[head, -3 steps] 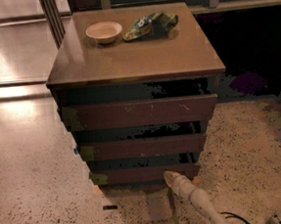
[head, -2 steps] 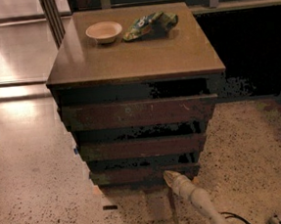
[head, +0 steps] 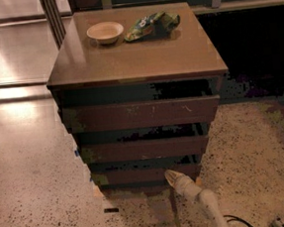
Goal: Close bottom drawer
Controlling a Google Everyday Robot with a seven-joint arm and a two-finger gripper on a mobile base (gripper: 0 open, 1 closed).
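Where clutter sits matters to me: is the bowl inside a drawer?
No, the bowl sits on the cabinet top beside the bag, while the gripper is low at the front of the bottom drawer.

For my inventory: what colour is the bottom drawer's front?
Bottom drawer: dark brown, camera view; gripper by its front.

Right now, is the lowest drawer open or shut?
Nearly shut, it seems: the bottom drawer shows only its front, no inside floor. The gripper is against that front, right of middle.
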